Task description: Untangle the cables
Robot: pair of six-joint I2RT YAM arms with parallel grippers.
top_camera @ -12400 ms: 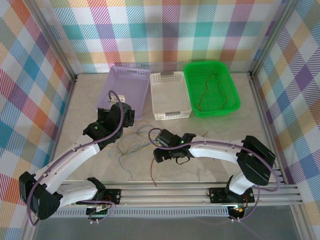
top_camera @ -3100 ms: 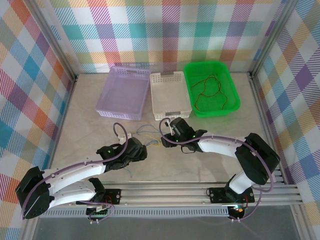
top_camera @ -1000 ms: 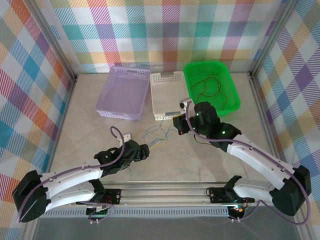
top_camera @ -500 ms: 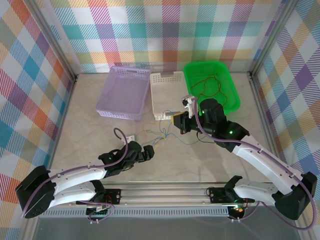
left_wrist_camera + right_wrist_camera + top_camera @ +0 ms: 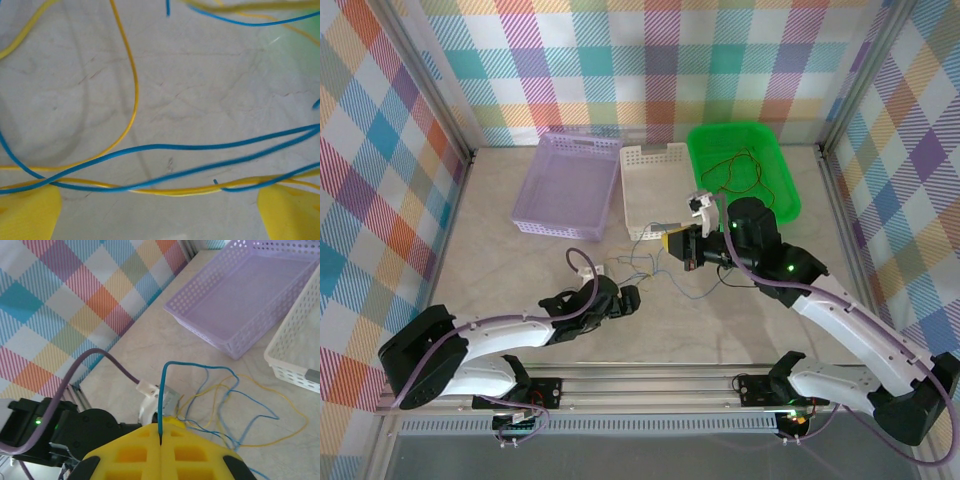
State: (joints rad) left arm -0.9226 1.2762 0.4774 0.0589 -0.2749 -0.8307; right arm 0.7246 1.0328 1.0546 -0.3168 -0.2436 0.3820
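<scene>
Pinching one blue cable [image 5: 162, 395] in my closed right gripper [image 5: 160, 441], I see it rise straight from my fingertips; my left gripper [image 5: 160, 212] gapes wide, other cables [image 5: 175, 146] running crosswise between its fingers.

A robotics lab test cell: plaid-printed walls [image 5: 650, 60] boxed in by aluminium framing [image 5: 432, 85], with a marble-look tabletop [image 5: 495, 260] below. Two black-and-white robot arms, left arm [image 5: 500, 335] and right arm [image 5: 850, 320], sit bolted to an aluminium rail [image 5: 660, 390] up front. Along the back stand a purple basket [image 5: 555, 228], a white basket [image 5: 655, 152] and a green tray [image 5: 740, 127].
</scene>
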